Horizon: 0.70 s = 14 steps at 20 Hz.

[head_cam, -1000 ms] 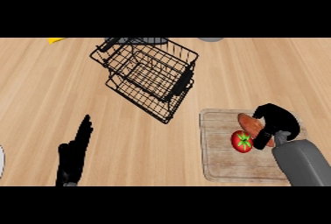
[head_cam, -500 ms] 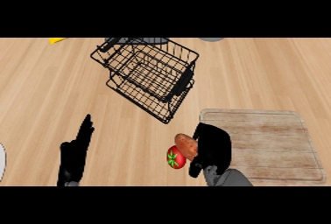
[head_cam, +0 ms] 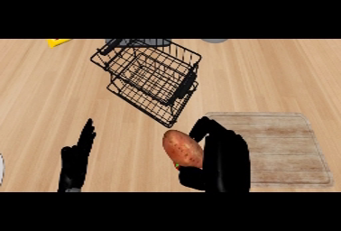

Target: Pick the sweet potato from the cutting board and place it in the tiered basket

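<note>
While right hand fingers curl round sweet potato, left hand rests open.

**Odds and ends around the counter**

The wooden counter shows pale planks running away from me. Far ahead of the left hand, at the top edge, lies a yellow thing (only a corner shows, so its kind cannot be told). Well ahead of the right hand, also at the top edge, a grey round thing is cut off. Just outside the left hand, a white sliver shows at the edge.
</note>
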Each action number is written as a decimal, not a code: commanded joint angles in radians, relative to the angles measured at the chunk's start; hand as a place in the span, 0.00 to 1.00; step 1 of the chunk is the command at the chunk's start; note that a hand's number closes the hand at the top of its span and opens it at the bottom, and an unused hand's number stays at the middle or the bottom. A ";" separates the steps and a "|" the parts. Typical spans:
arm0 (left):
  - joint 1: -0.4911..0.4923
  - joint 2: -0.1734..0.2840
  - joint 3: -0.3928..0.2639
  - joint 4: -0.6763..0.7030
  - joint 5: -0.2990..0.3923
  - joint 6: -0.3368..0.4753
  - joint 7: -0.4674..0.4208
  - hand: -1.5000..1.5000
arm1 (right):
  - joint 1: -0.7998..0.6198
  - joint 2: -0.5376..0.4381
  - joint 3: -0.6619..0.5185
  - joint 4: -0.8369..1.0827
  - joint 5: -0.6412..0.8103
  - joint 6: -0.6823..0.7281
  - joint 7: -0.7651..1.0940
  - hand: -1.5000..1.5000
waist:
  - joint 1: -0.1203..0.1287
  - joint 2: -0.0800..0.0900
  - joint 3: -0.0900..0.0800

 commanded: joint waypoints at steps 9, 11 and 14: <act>0.002 0.000 -0.008 0.001 -0.008 -0.013 -0.021 0.50 | -0.306 0.015 -0.003 -0.223 0.168 0.291 0.312 1.00 | 0.019 0.004 -0.002; 0.008 0.000 -0.001 0.038 0.010 -0.036 -0.039 0.50 | -0.378 0.015 -0.056 -0.223 0.142 0.321 0.304 1.00 | 0.019 0.005 -0.003; -0.007 0.014 -0.004 0.004 0.001 -0.037 -0.006 0.50 | -0.437 0.015 -0.104 -0.132 0.100 0.288 0.312 1.00 | 0.034 0.006 -0.003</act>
